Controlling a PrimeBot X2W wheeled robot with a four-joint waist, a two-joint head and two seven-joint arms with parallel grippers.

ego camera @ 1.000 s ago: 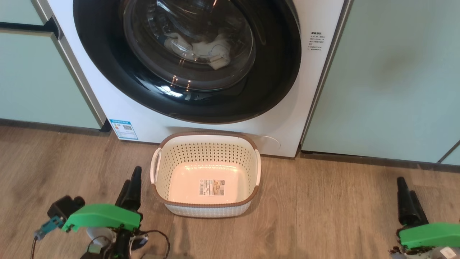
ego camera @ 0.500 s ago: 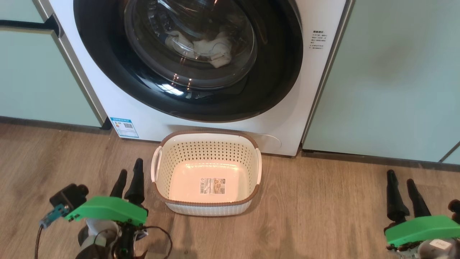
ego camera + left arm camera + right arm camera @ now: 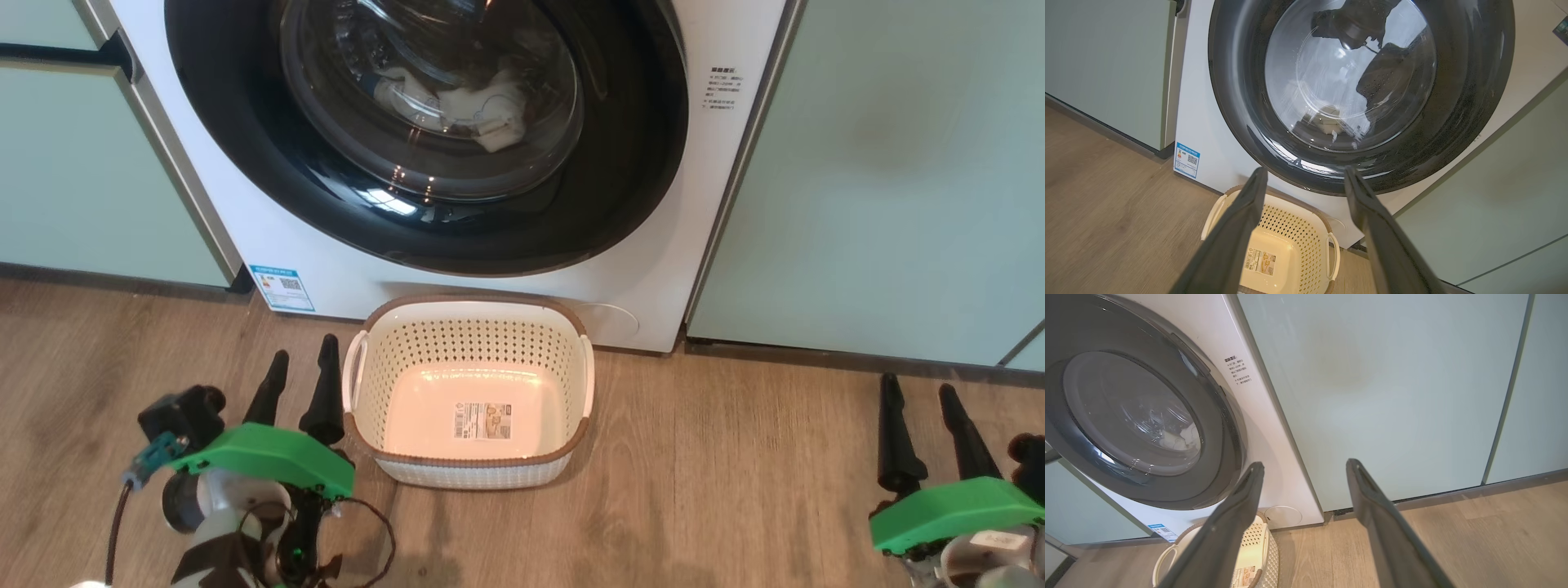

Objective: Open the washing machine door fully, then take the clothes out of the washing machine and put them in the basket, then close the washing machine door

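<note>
The white washing machine (image 3: pixel 326 245) fills the top of the head view. Its door (image 3: pixel 245 163), a glossy black ring around bulging glass, lies shut against the front. Pale clothes (image 3: pixel 478 110) show through the glass, low in the drum. The cream basket (image 3: pixel 473 300) stands empty on the floor right below the door. My left gripper (image 3: pixel 304 349) is open, just left of the basket's white handle, nothing between its fingers. My right gripper (image 3: pixel 918 384) is open over the floor at the far right. The left wrist view looks past the left gripper (image 3: pixel 1306 171) at the door (image 3: pixel 1237 102) and basket (image 3: pixel 1306 228).
Pale green cabinets flank the machine, one on the left (image 3: pixel 82 163) and one on the right (image 3: pixel 882 180), above a dark plinth strip. Wood-look floor (image 3: pixel 718 457) spreads around the basket. A blue label (image 3: pixel 282 289) sits at the machine's lower left corner.
Both grippers have moved forward toward the machine, and their fingers now show side by side and apart. The left one's fingertips have come level with the basket's far half. The basket and door are unmoved.
</note>
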